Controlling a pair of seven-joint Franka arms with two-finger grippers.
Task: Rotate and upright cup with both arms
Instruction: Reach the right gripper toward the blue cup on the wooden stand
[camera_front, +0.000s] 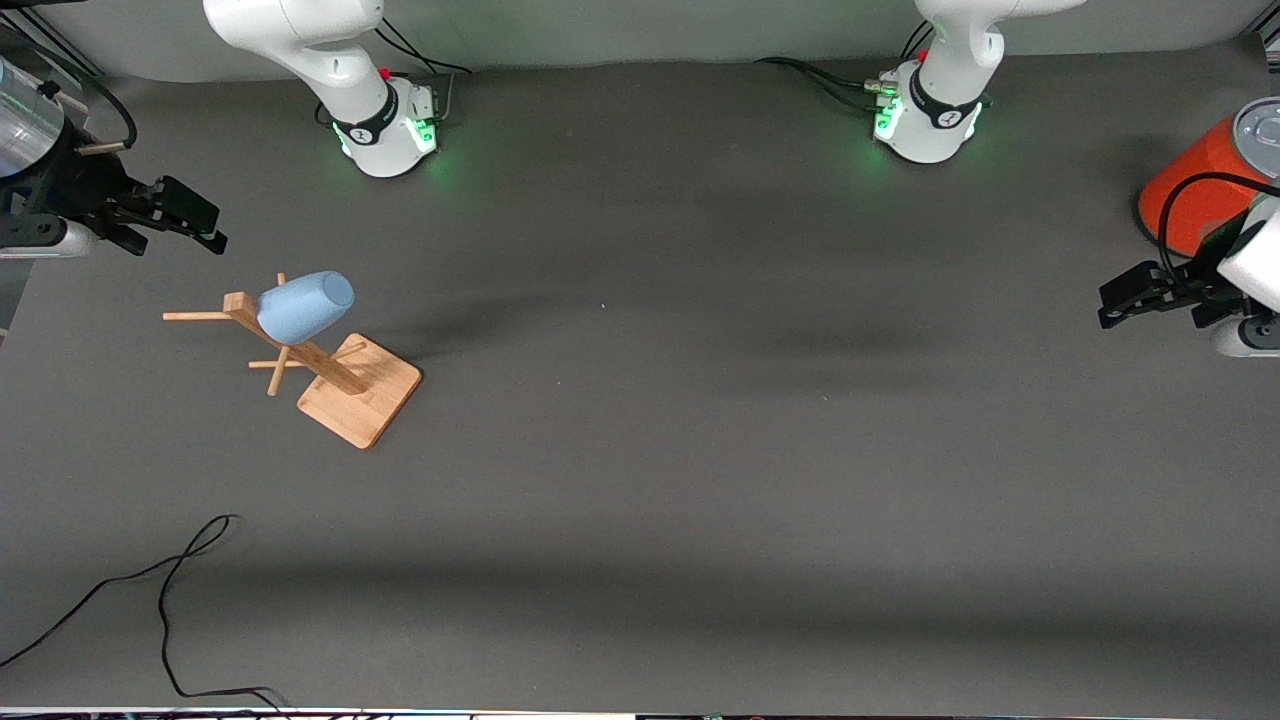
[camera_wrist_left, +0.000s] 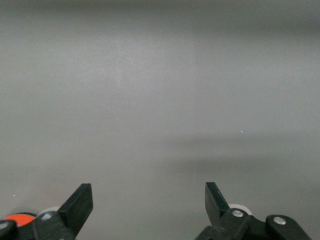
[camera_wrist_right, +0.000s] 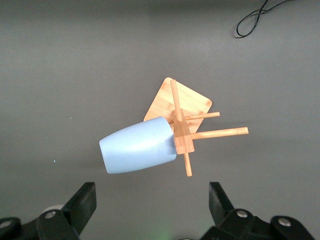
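The light-blue cup (camera_front: 304, 305) hangs tilted on a peg of the wooden rack (camera_front: 330, 372) toward the right arm's end of the table. It also shows in the right wrist view (camera_wrist_right: 137, 151) with the rack (camera_wrist_right: 182, 127). My right gripper (camera_front: 205, 228) is open and empty, up in the air at that end, apart from the cup; it shows in its wrist view (camera_wrist_right: 152, 200). My left gripper (camera_front: 1112, 303) is open and empty at the left arm's end, beside the orange can; its wrist view (camera_wrist_left: 149, 200) shows bare table and a bit of the can.
A large orange can with a grey lid (camera_front: 1205, 180) stands at the left arm's end. A black cable (camera_front: 170, 590) lies near the front corner at the right arm's end. The grey table (camera_front: 700, 450) spreads between the arms.
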